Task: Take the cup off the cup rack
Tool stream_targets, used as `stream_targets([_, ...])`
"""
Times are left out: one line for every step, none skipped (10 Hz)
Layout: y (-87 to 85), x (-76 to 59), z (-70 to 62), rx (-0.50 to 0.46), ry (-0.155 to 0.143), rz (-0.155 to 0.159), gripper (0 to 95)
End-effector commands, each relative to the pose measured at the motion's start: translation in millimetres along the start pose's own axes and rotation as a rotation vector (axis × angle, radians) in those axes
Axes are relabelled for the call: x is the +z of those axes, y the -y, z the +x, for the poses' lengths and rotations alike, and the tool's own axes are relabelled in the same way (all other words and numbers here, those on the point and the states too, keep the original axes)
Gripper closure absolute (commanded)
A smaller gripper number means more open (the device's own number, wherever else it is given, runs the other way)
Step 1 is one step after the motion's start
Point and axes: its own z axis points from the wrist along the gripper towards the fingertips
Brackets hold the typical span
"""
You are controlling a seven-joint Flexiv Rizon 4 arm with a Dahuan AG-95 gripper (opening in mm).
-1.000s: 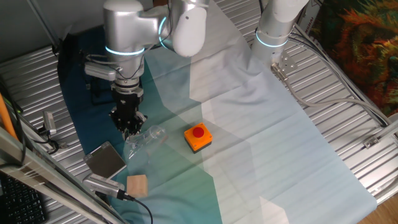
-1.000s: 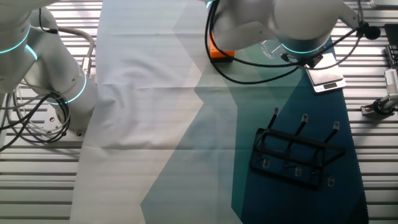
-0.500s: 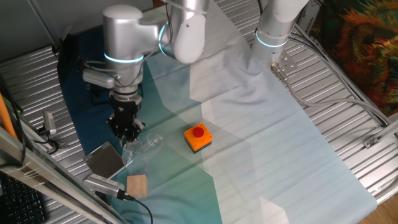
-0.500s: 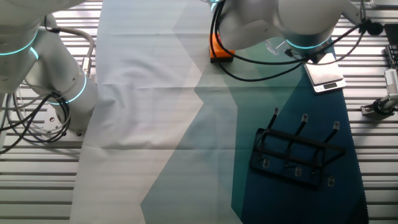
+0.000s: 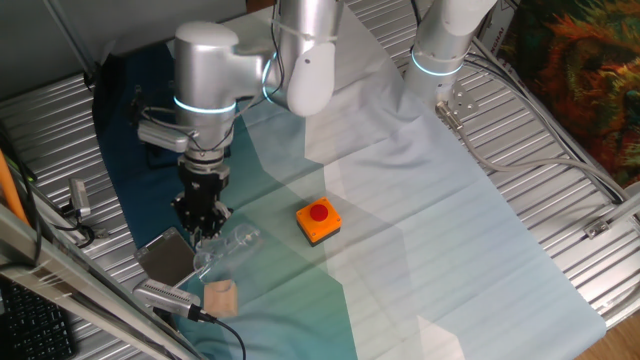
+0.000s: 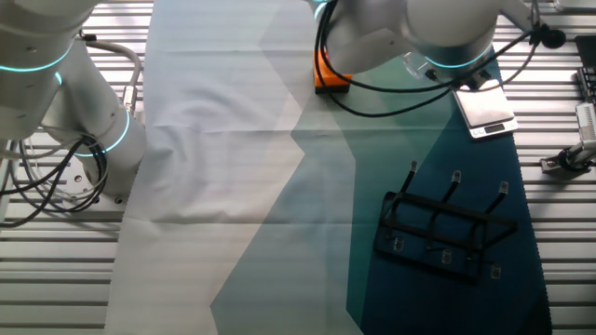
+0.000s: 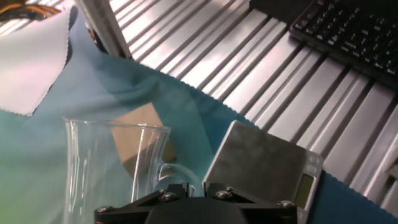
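Cup (image 5: pixel 228 243) is off the rack now, held above the cloth between the grey scale (image 5: pixel 167 258) and the orange button box (image 5: pixel 318 221), with the gripper (image 5: pixel 203 222) right above its near end. Over the last second the arm has swung a little toward the front of the table and the glass has gone with it, moving from a spot closer to the button box to one closer to the scale; that shared shift suggests the fingers hold it, and the hand view agrees, showing the cup (image 7: pixel 118 162) upright in the frame directly against the gripper (image 7: pixel 193 194), its handle curling toward the finger bases. I would say the fingers are clamped on the glass at or near that handle, though the contact itself sits at the bottom edge of the view and is only partly shown. A wooden block (image 7: pixel 140 140) shows through the glass, and the scale (image 7: pixel 264 165) lies just beside it. The rack (image 6: pixel 442 230) stands well apart on the dark cloth in the other fixed view, every peg bare. So the lift-off looks done; what remains is probably just setting the cup down and letting go.
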Motion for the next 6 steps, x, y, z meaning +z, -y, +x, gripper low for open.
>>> stream_targets([-3.0,-2.2,-1.0,0.002,0.044,-0.009,95.0])
stream_targets([-3.0,-2.2,-1.2,0.011,0.081,-0.017,95.0])
stream_targets([-3.0,-2.2,-1.2,0.013,0.097,-0.016,95.0])
stream_targets([-3.0,-2.2,-1.2,0.011,0.099,-0.01,95.0])
stream_targets([-3.0,-2.2,-1.2,0.012,0.103,-0.006,95.0])
stream_targets([-3.0,-2.1,-1.2,0.012,0.103,-0.006,95.0])
